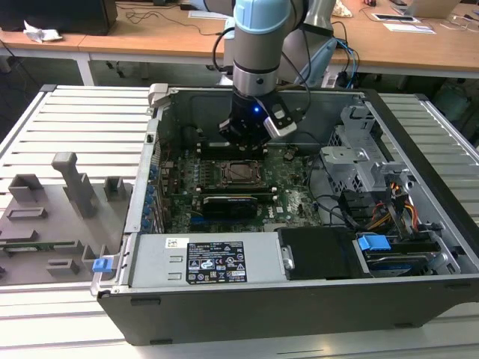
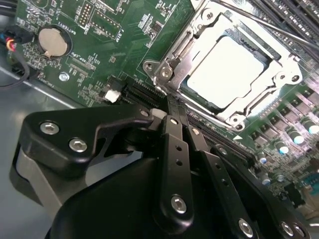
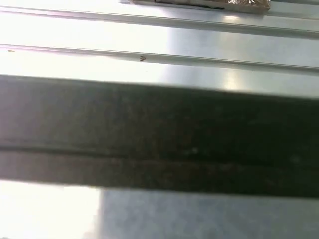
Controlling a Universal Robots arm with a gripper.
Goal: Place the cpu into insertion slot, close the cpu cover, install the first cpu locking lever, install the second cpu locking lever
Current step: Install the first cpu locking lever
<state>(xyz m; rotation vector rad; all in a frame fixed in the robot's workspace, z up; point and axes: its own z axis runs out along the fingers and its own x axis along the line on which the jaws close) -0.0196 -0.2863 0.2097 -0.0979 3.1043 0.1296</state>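
Note:
The cpu (image 2: 227, 69), a pale square chip, lies flat in the insertion slot (image 2: 239, 118) on the green motherboard; it also shows in the exterior view (image 1: 241, 172). The silvery cpu cover (image 2: 286, 63) lies down over it, framing the chip's face through its window. My gripper (image 2: 169, 103) is shut, with its black fingers (image 2: 175, 134) pressed together and nothing between them. Its tips are at the socket's corner by a hinge screw (image 2: 165, 72). In the exterior view my gripper (image 1: 243, 142) hangs inside the open computer case, just behind the socket.
A long black expansion card (image 1: 236, 203) lies in front of the socket, with the power supply (image 1: 213, 262) nearer still. A drive cage (image 1: 359, 161) and cables (image 1: 397, 209) fill the exterior view's right. A grey fixture tray (image 1: 52, 217) sits outside the case. Memory slots (image 2: 294, 17) flank the socket.

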